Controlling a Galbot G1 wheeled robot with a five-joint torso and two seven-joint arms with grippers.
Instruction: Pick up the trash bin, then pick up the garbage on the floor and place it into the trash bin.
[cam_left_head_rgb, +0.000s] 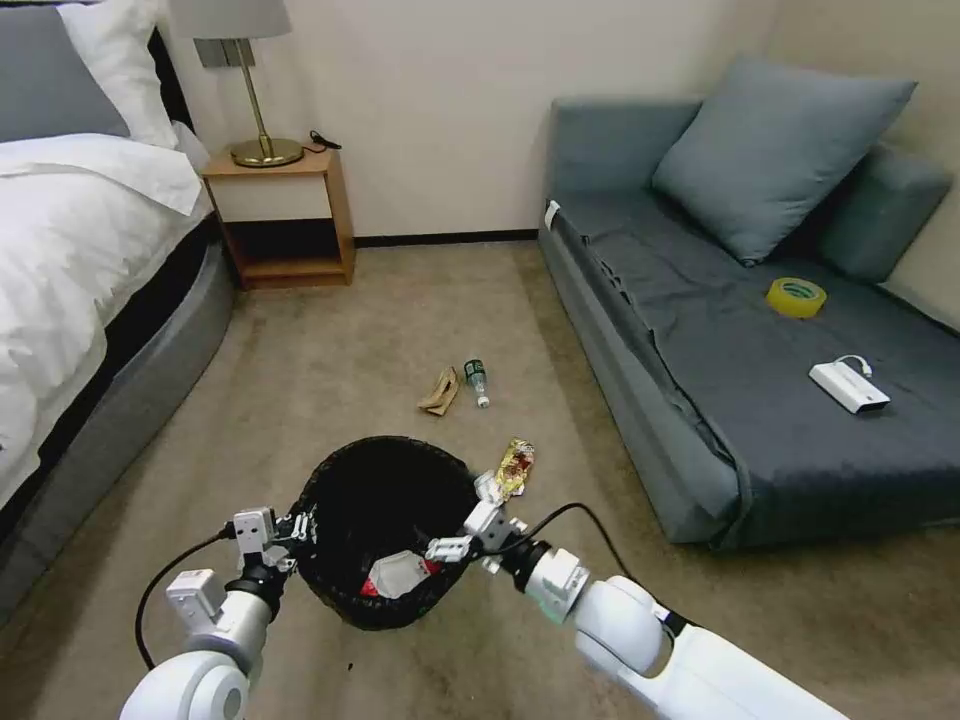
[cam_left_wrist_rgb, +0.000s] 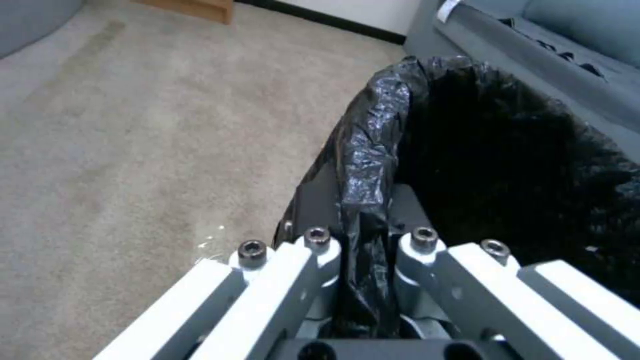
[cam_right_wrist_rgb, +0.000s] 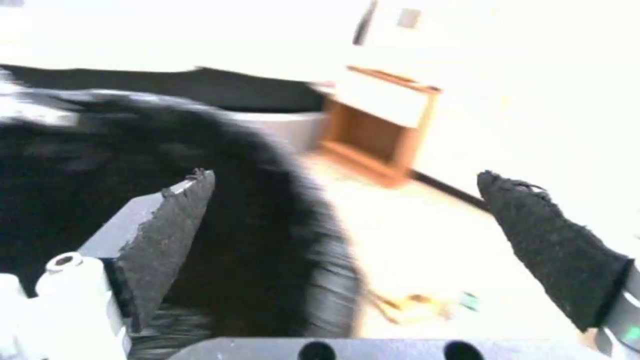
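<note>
Trash bin (cam_left_head_rgb: 385, 520), lined in black, is sitting at lower centre of the head view, with the left gripper (cam_left_head_rgb: 300, 528) clamping its rim. The right gripper (cam_left_head_rgb: 470, 535), fingers spread wide and holding nothing, is hovering over the opposite rim. A red-white packet (cam_left_head_rgb: 400, 575) is lying inside; gold wrapper (cam_left_head_rgb: 515, 468), bottle (cam_left_head_rgb: 477, 381) and tan paper (cam_left_head_rgb: 440, 391) are lying on the carpet (cam_left_head_rgb: 350, 340) beyond.

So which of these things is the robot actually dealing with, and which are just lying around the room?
Part of the job:
- trash bin, rim clamped in the left gripper
- red-white packet, already in the bin
- gold wrapper, bottle and tan paper on the floor
- right gripper, open at the bin's rim

Just lying about:
- yellow tape roll and white box on the sofa
- lamp
</note>
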